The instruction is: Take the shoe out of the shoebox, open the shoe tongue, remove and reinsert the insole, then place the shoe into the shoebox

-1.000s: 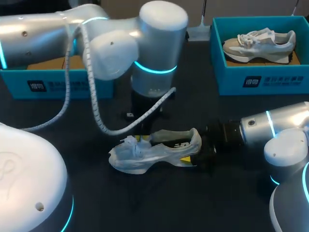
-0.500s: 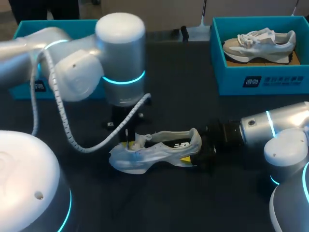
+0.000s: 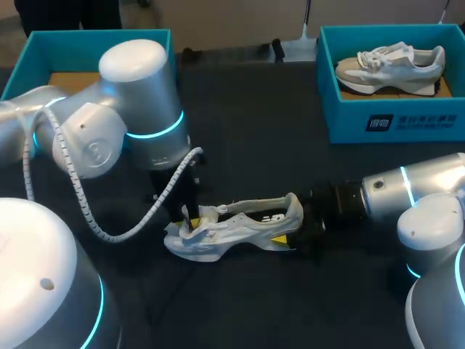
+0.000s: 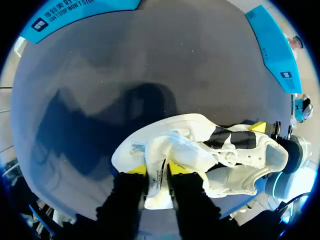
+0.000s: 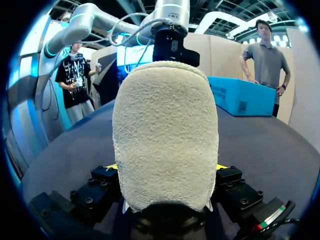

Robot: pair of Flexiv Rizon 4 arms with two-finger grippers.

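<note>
Here the dark table point(image 3: 276, 109) carries everything. The left arm point(image 3: 109, 123) bends down over the toe end of the shoe point(image 3: 232, 225), and the right arm point(image 3: 407, 189) lies low along the table toward its heel. At the far edge, the left shoebox point(image 3: 43, 51) shows a cardboard floor and the right shoebox point(image 3: 385, 109) holds a second shoe point(image 3: 389, 62). The white shoe lies on the table between the arms, outside both boxes. The left gripper point(image 4: 157, 170) pinches a white flap of its upper by the laces. The right gripper point(image 5: 166, 166) clamps the heel from both sides.
</note>
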